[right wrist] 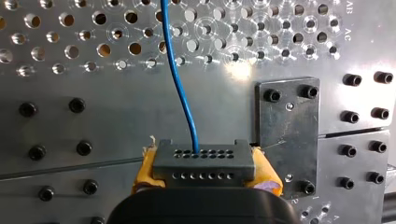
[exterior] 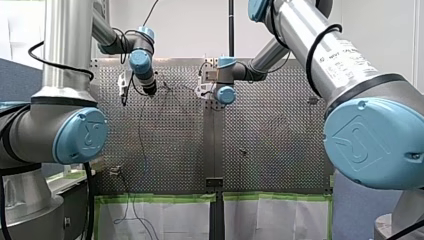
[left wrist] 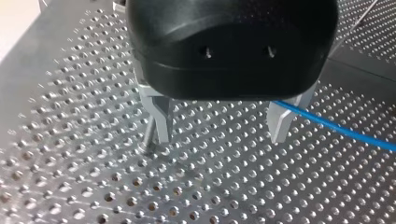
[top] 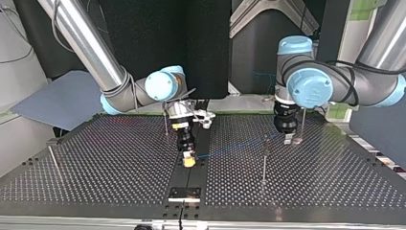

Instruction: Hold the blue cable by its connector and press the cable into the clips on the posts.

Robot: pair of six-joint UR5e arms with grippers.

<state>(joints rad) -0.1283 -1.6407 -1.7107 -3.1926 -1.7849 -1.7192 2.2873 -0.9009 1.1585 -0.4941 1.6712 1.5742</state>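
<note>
Two grippers hang over one perforated table point(top: 119, 167). At the top view's centre, my right gripper point(top: 189, 161) clamps its two yellow pads point(right wrist: 145, 171) on the dark connector point(right wrist: 203, 161) of the single blue cable point(top: 232, 147). The cable runs rightward to my left gripper point(top: 287, 139) — two metal fingers point(left wrist: 159, 119) apart, cable beside one — among four thin posts point(top: 264, 160).

1. The cable point(right wrist: 180, 79) is bright blue.
2. Its connector point(right wrist: 203, 161) is dark grey, dotted with two rows of small holes.
3. My right gripper point(right wrist: 205, 164) has yellow pads point(right wrist: 144, 172).
4. My left gripper point(left wrist: 219, 136) has pale grey fingers point(left wrist: 281, 122) under a black housing point(left wrist: 233, 46).
5. The tabletop point(left wrist: 70, 140) is silvery, patterned with holes (darker in the top view).
6. The joint caps point(top: 310, 87) are light blue.
</note>
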